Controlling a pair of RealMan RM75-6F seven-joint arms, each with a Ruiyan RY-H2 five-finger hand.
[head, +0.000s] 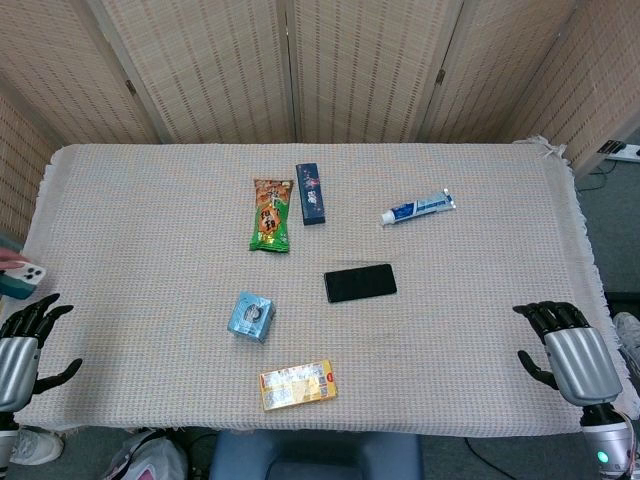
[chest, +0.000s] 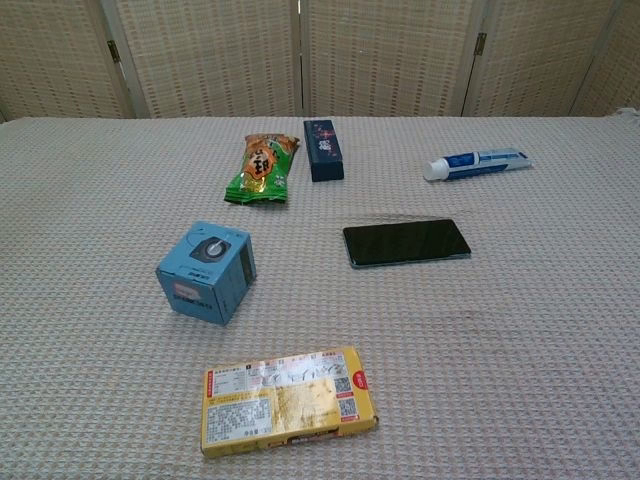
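Observation:
My left hand (head: 22, 345) hovers at the table's front left edge, fingers apart, holding nothing. My right hand (head: 570, 350) hovers at the front right edge, fingers also spread and empty. Neither hand shows in the chest view. On the woven cloth lie a yellow flat box (head: 298, 385) (chest: 288, 400) near the front, a light blue cube box (head: 251, 315) (chest: 207, 271), a black phone (head: 360, 283) (chest: 406, 242), a green snack bag (head: 270, 215) (chest: 263, 167), a dark blue box (head: 311, 193) (chest: 323, 149) and a toothpaste tube (head: 417, 208) (chest: 477, 163). No hand touches any of them.
The table's beige cloth (head: 140, 230) hangs over the edges. Folding woven screens (head: 330, 60) stand close behind the table. A small white object (head: 24, 272) held by a person's fingers pokes in at the left edge. A power strip (head: 625, 152) lies on the floor at right.

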